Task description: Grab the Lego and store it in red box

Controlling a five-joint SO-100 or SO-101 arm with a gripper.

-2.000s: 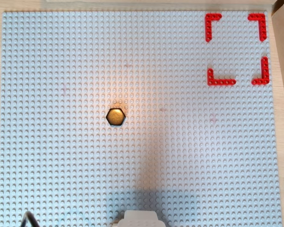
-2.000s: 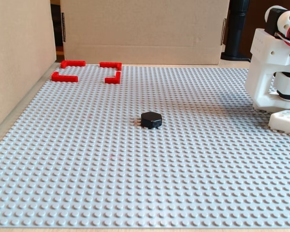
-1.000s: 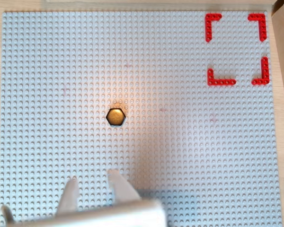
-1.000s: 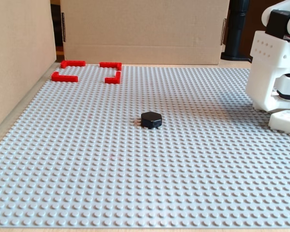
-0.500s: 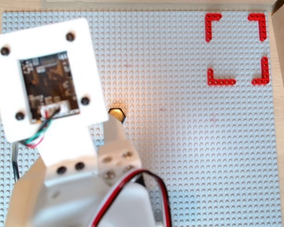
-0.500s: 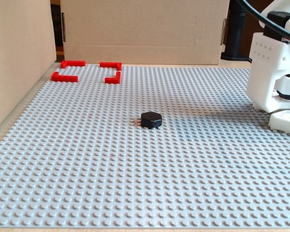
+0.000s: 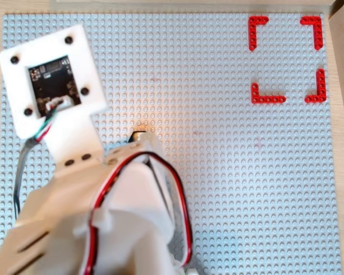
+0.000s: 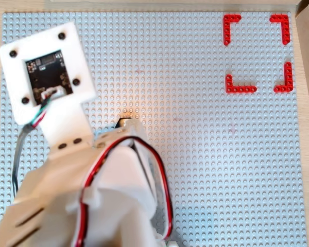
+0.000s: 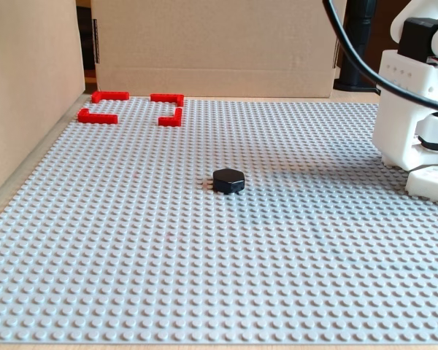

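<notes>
The Lego [image 9: 228, 180], a small black hexagonal piece, lies flat near the middle of the grey studded baseplate [image 9: 204, 277]. In both overhead views only its dark edge [image 7: 139, 136] [image 8: 124, 122] peeps out beside the white arm. The red box, four thin red corner pieces [image 7: 268, 99] [image 8: 240, 89] [image 9: 98, 117], is empty at the plate's top right in the overhead views and far left in the fixed view. My gripper's fingers are hidden under the white wrist camera mount [image 7: 51, 83] [image 8: 46, 74], high above the plate. Nothing is around the Lego in the fixed view.
The arm's white base [image 9: 412, 109] stands at the right edge of the fixed view. Cardboard walls stand behind [image 9: 212, 44] and to the left [image 9: 29, 87] of the plate, close to the red box. A cable [image 9: 365, 58] hangs at upper right.
</notes>
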